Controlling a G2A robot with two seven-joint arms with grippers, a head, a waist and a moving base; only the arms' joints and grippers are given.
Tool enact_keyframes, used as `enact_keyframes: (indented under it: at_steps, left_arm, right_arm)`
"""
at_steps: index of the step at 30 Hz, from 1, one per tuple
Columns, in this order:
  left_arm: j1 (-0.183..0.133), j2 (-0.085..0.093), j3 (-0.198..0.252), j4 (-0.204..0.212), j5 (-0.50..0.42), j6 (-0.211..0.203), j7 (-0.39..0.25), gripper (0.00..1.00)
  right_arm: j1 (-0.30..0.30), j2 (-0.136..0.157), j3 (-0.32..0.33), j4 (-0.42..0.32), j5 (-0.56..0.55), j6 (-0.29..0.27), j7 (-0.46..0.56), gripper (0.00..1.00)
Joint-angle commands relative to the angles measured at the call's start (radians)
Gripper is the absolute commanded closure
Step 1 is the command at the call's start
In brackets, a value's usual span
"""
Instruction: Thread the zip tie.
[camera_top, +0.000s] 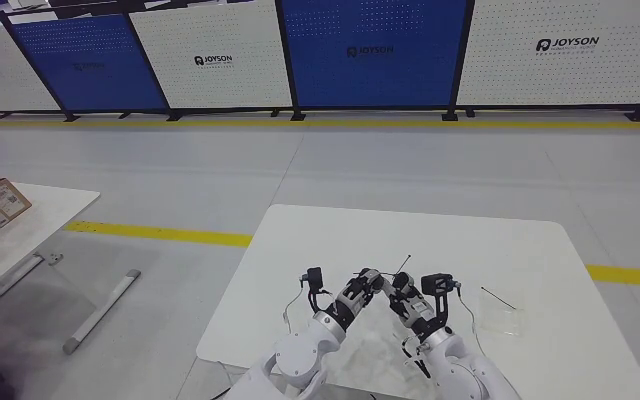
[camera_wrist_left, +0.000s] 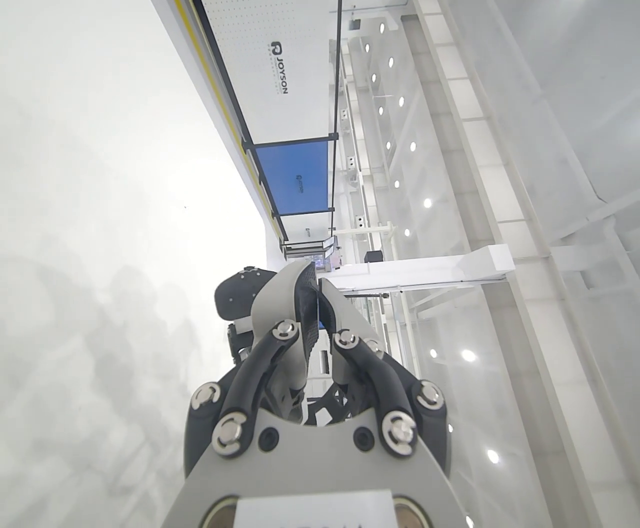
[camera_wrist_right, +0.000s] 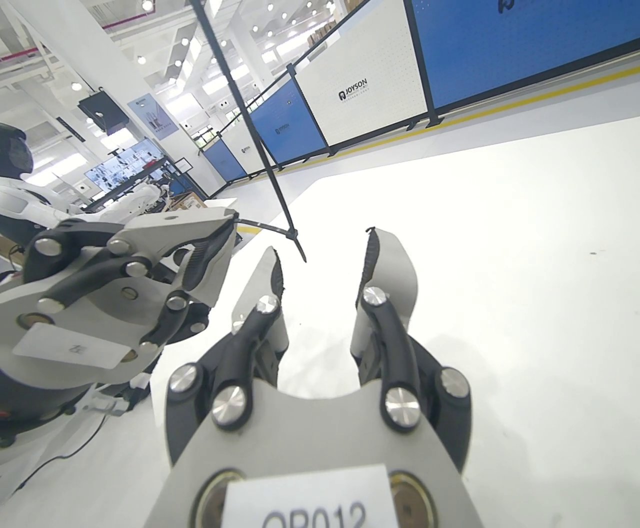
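Both arms meet low over the near edge of the white worktop (camera_top: 300, 240), wrists close together. The left pincer (camera_wrist_right: 222, 235) is pressed together on one end of the black zip tie (camera_wrist_right: 248, 125). In its own wrist view, the left pincer (camera_wrist_left: 317, 287) shows a thin dark strip nipped between the ribbed pads (camera_wrist_left: 310, 300).

From that grip a short stretch of the tie runs across to its small head. There the long strap crosses it and rises steeply away, while a short tip pokes out below. Whether the strap truly passes through the head I cannot tell.

The right pincer (camera_wrist_right: 325, 260) sits just beside the tie's head with its fingers (camera_wrist_right: 387, 265) spread wide apart, holding nothing. The tip of the tie hangs just above the gap between them, apart from both.

From the top view the tie (camera_top: 404, 263) shows as a thin line slanting up from between the two arms.

Off to the robot's right, well apart from the arms, a second zip tie (camera_top: 497, 297) lies on top of a clear plastic bag (camera_top: 508, 322).
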Motion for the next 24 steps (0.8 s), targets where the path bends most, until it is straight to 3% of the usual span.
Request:
enact_keyframes:
  at_steps: [1, 9, 11, 12, 24]
  left_arm:
    - [0.0, 0.0, 0.002, 0.002, 0.006, 0.002, -0.001, 1.0]
    - [-0.001, 0.0, 0.004, 0.005, 0.016, 0.004, 0.004, 1.0]
    - [-0.001, -0.001, 0.005, 0.007, 0.017, 0.004, 0.005, 1.0]
    - [-0.002, -0.001, 0.006, 0.008, 0.018, 0.004, 0.005, 1.0]
    - [-0.003, -0.003, 0.006, 0.01, 0.006, -0.01, 0.008, 1.0]
  right_arm:
    - [-0.001, 0.0, 0.001, -0.003, -0.001, 0.0, -0.001, 0.76]
    - [-0.003, 0.001, 0.003, -0.011, -0.007, 0.002, -0.003, 0.8]
    - [-0.003, 0.001, 0.003, -0.012, -0.007, 0.003, -0.003, 0.9]
    - [-0.003, 0.001, 0.003, -0.012, -0.007, 0.004, -0.004, 1.0]
    - [0.005, 0.0, -0.001, 0.002, -0.002, -0.006, 0.012, 1.0]
